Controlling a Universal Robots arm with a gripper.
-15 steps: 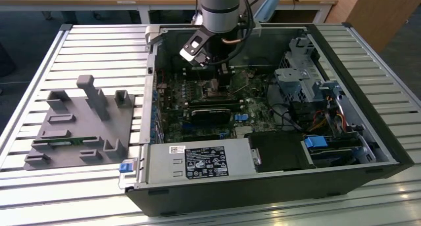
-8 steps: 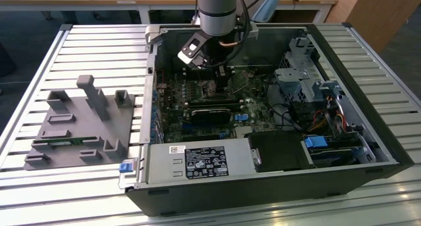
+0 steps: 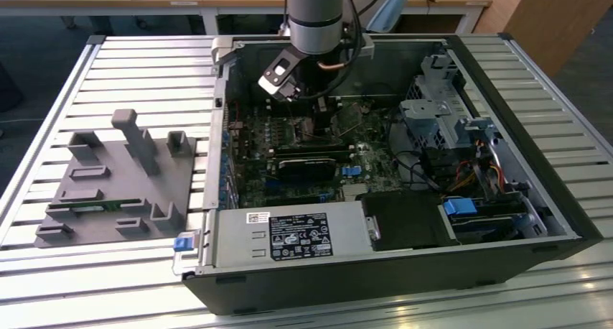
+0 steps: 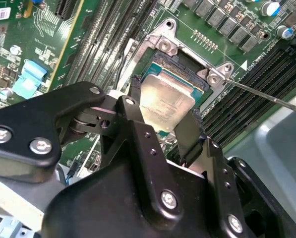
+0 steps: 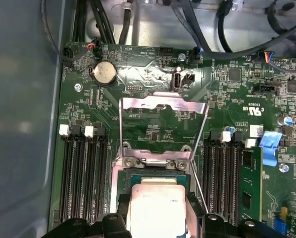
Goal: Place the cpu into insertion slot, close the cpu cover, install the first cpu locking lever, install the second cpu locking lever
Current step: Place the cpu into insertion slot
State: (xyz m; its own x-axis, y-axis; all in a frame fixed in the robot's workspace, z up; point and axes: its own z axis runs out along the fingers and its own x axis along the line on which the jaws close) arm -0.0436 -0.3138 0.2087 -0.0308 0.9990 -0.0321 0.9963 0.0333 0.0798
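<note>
Closest to us in the second wrist view is the gripper. Its black fingers are drawn in against two opposite edges of the cpu, so the jaws hold the chip between them. We see the cpu silver side up, directly over the open socket, with a strip of the socket's contacts showing on its far side. We cannot tell whether the chip is seated or just above.

In the first wrist view the cpu cover stands swung up on the far side of the socket, and the motherboard shows through its open centre. A thin locking lever juts out free beside the socket's corner, not latched. Memory slots run along both sides of the socket.

In the exterior view the arm reaches down into the open computer case, which lies on a slatted table. A grey fixture sits at the exterior view's left, well apart from the case's inside.
</note>
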